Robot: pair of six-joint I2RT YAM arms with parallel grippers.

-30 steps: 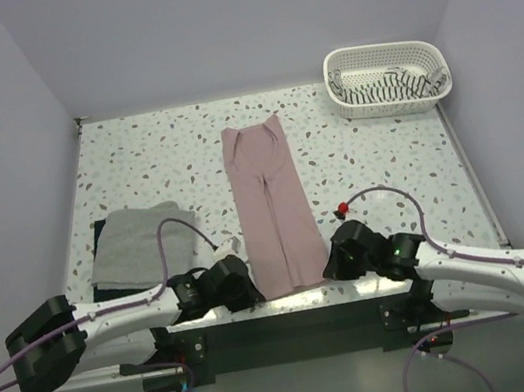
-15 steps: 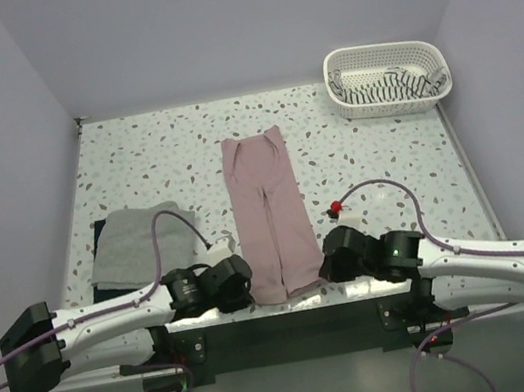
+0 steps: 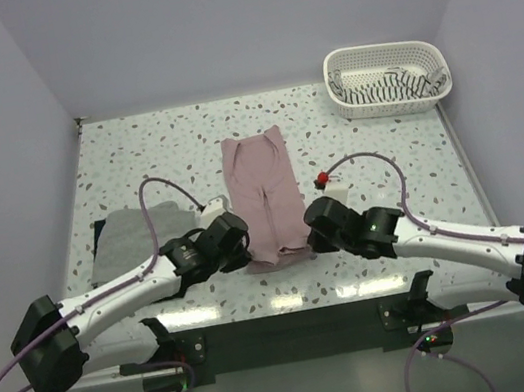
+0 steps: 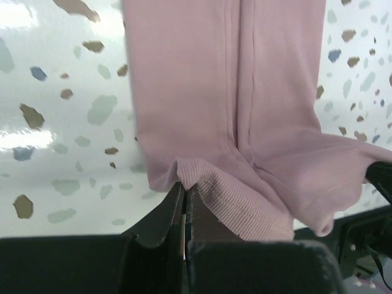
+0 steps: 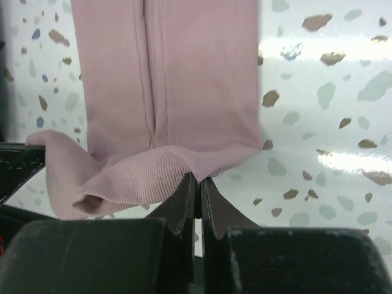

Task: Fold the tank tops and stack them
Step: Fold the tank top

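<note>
The dusty pink tank top [image 3: 263,191] lies folded into a long narrow strip in the middle of the table. My left gripper [image 3: 244,252] is shut on its near left hem corner [image 4: 184,177]. My right gripper [image 3: 307,234] is shut on its near right hem corner [image 5: 199,174]. Both hold the near hem lifted off the table, with the hem sagging between them. The light grey tank top [image 3: 126,242] lies folded at the left on top of a dark navy one [image 3: 98,235]. The striped tank top [image 3: 387,87] is in the basket.
A white lattice basket [image 3: 383,55] stands at the far right corner. The speckled table [image 3: 153,154] is walled at the back and both sides. Purple cables loop above both wrists.
Both grippers have moved away from the near edge toward the table's middle, carrying the pink top's near hem with them; the visible pink strip is shorter.
</note>
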